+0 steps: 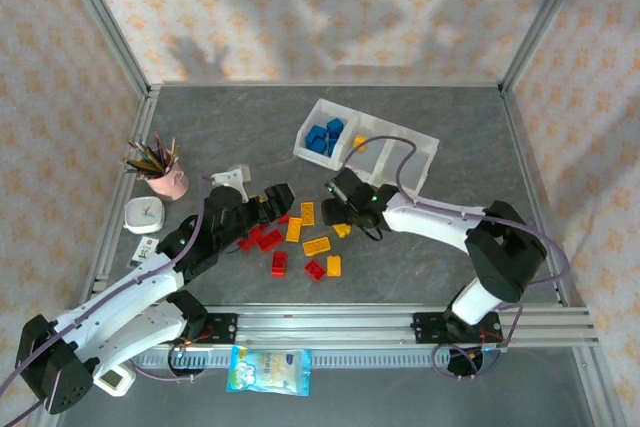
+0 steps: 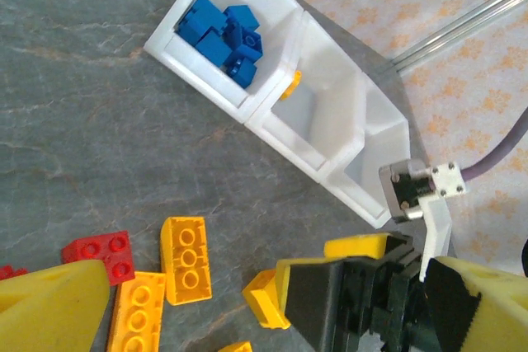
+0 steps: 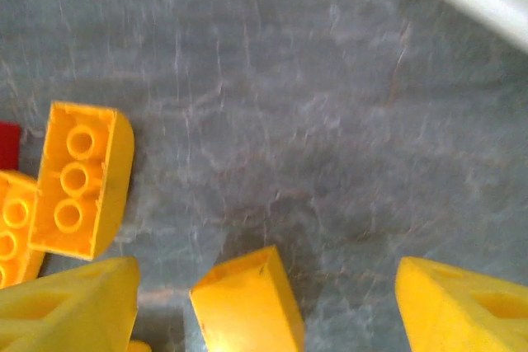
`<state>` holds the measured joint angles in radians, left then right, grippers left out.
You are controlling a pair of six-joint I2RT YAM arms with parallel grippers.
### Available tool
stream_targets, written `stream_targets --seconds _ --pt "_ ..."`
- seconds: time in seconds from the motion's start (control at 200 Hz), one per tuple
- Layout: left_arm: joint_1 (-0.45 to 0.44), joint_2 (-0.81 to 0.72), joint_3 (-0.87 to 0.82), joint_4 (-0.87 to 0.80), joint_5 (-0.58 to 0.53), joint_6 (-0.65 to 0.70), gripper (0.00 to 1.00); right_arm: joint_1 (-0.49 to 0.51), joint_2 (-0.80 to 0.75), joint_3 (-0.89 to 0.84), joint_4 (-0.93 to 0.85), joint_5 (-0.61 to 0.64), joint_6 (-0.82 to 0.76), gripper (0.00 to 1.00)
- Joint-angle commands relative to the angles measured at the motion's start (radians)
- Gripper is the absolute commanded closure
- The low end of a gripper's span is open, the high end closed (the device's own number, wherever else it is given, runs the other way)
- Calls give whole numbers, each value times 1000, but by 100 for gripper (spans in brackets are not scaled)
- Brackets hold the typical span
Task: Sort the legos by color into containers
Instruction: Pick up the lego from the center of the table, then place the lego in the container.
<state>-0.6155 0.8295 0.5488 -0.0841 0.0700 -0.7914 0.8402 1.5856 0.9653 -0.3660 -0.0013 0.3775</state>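
The right fingers (image 3: 70,307) are spread wide just above the bench (image 3: 313,105), and nothing is gripped by them. A yellow brick (image 3: 247,307) is seen lying tilted on the bench between them, with a gap left on either side. A second yellow brick (image 3: 81,179), with its hollow underside facing up, is seen a little further off in the same wrist view.

The left fingers (image 2: 49,307) are likewise held wide open, and nothing is held by them. They are poised close beside the right fingers, over the loose legos (image 1: 300,242).

The white tray (image 1: 425,142) is placed on the bench beyond the loose pile. Blue bricks (image 2: 223,35) are gathered in its left end compartment, and one yellow piece (image 2: 290,84) is seen in the middle compartment, by the wall shared with the blue one. Red bricks (image 1: 265,237) and further yellow ones are scattered on the bench between the two arms.

A pink cup of pencils (image 1: 165,179) is placed near the left edge, and a snack packet (image 1: 268,369) is laid in front of the arm bases.
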Motion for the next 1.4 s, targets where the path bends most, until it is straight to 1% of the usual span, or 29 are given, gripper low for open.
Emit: stream_targets --seconds 0.0,0.065,0.115,0.205,0.315,0.626,0.811,0.961,1.121,1.221,1.326,1.396 --pt "-6 -35 -30 -43 -16 -33 1 19 -25 -38 12 17 44 18" --pt "-6 -48 -44 -40 -20 -41 1 31 -14 -57 28 -15 22 18" --pt "-6 -54 -47 -45 -24 -43 1 41 -2 -59 26 -13 18 18" --pt "-6 -58 -50 -48 -30 -43 1 41 26 -55 16 28 24 18" --pt "-6 -54 -53 -39 -26 -45 1 42 61 -35 11 66 18 21" --pt "-5 -43 -53 -25 -21 -37 1 39 133 6 31 93 -4 40" --pt "-6 -38 -49 -18 -18 -34 1 28 133 11 47 81 -6 58" --pt "-5 -28 -34 -11 -15 -22 1 15 101 19 42 68 -6 69" --pt "-5 10 1 5 4 -2 1 -26 30 55 8 63 -7 70" --pt "-5 40 21 32 11 11 1 -86 -2 104 -16 72 -21 70" --pt "-4 86 52 52 17 29 1 -152 19 186 -40 121 -50 70" --pt "-4 125 77 66 22 42 1 -207 59 245 -43 128 -62 70"
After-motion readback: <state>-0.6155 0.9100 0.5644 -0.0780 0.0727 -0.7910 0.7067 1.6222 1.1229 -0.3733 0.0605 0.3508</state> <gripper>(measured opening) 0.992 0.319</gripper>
